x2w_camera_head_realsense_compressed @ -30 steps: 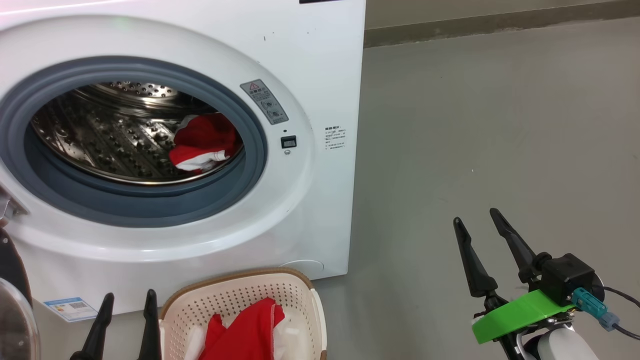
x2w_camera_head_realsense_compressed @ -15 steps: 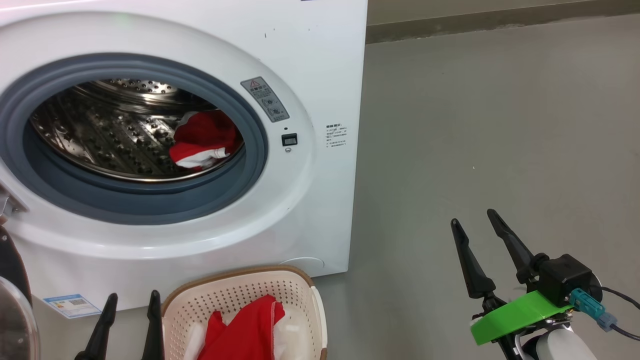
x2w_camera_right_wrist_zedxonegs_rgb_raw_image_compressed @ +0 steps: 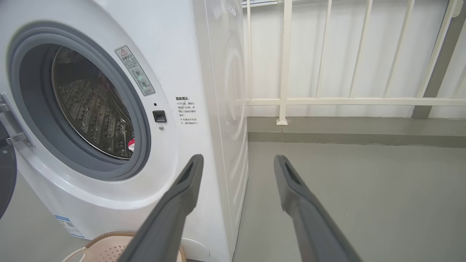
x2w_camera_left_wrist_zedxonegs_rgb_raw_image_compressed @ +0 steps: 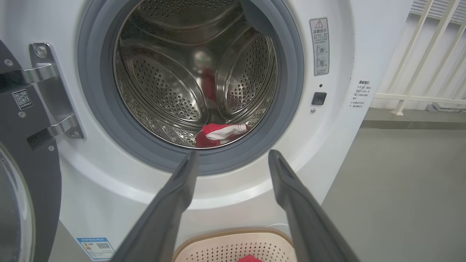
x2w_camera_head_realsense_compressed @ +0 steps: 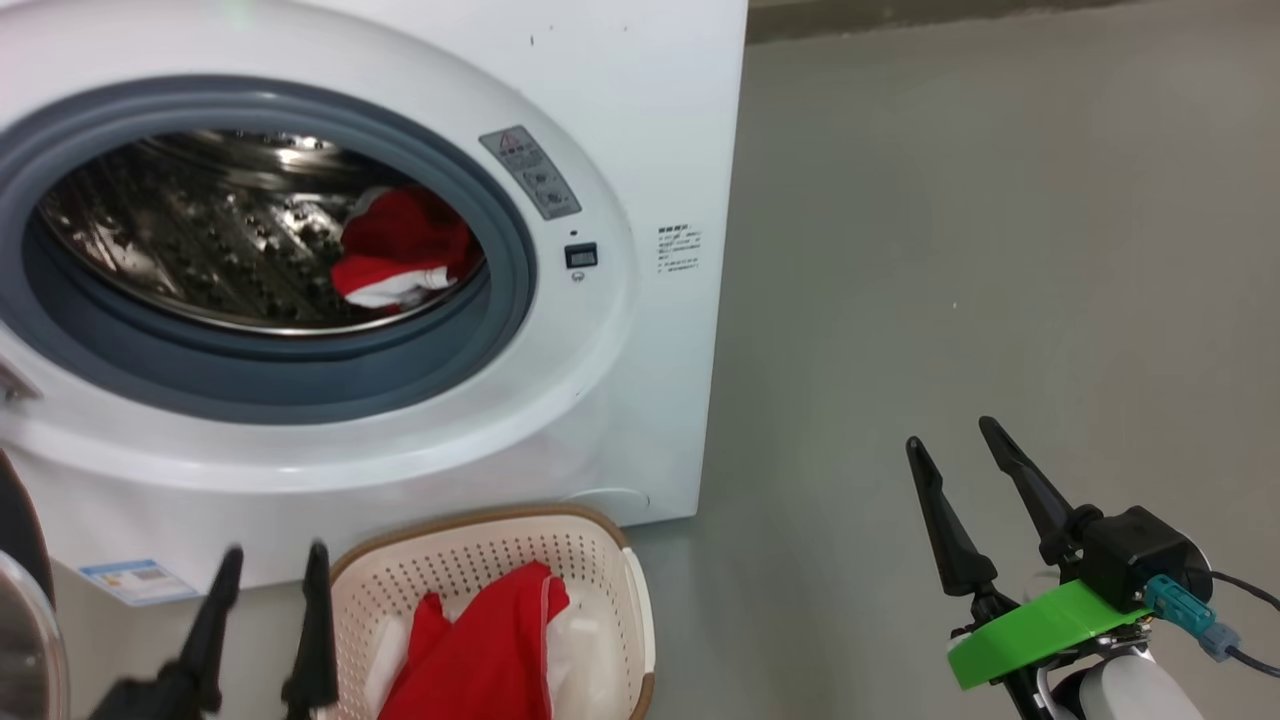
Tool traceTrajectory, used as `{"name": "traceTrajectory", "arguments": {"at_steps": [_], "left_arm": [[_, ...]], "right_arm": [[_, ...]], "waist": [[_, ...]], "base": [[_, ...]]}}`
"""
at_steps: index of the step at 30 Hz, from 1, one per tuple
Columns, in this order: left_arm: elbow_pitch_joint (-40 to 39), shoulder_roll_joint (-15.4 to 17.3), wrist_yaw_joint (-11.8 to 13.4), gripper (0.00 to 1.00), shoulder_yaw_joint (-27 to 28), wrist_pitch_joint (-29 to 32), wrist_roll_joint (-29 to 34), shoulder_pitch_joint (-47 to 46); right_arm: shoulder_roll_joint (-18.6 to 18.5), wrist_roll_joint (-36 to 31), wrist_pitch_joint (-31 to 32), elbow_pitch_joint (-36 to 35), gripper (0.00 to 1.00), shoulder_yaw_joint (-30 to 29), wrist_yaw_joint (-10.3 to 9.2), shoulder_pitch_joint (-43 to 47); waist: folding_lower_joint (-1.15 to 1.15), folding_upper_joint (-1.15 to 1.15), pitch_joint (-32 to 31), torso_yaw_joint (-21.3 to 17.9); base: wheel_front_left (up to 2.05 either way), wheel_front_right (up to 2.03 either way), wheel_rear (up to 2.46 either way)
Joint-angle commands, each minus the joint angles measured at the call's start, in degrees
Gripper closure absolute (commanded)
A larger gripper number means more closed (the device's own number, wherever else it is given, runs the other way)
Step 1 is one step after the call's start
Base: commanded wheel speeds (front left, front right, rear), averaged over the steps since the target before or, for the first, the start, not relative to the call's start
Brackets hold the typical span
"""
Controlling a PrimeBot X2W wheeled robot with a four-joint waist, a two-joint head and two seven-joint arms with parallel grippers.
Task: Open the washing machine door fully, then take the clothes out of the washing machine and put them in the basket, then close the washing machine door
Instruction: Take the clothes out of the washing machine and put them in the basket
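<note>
Left gripper: I see my left gripper low on my left, fingers apart and empty, just left of the basket.
Right gripper: my right gripper hangs over the grey floor, well right of the machine, fingers apart, holding nothing.
Basket: the basket stands on the floor just in front of the machine, with red clothes lying in it.
Door: the washing machine door stands swung open on its hinge at my left.
Machine: the washing machine shows its grey gasket uncovered.
Drum: a red-and-white garment lies low on the right side of the steel drum.
Beyond: I see a white railing past the machine's side.
</note>
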Motion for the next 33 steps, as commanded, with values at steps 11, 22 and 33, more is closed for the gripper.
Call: {"name": "traceTrajectory", "arguments": {"at_steps": [11,22,33], "left_arm": [[4.3,1.6,-0.9,0.0,-0.3,-0.5,4.5,-15.4],[18.2,5.8,-1.1,0.0,-5.1,-0.5,9.6,-37.1],[33.2,10.8,2.4,0.0,-10.2,-0.5,17.2,-55.1]], "right_arm": [[-1.8,0.3,-0.4,-2.8,0.0,1.5,0.43,-5.2],[-2.9,1.0,-0.4,-4.7,0.0,1.3,0.43,-9.5],[-3.2,2.1,-0.4,-6.3,0.0,2.1,0.43,-13.1]], "waist": [[0.0,0.0,8.4,1.5],[0.0,0.0,19.8,1.1],[0.0,0.0,28.1,-1.5]], "base": [[0.0,0.0,0.0],[0.0,0.0,0.0],[0.0,0.0,0.0]]}}
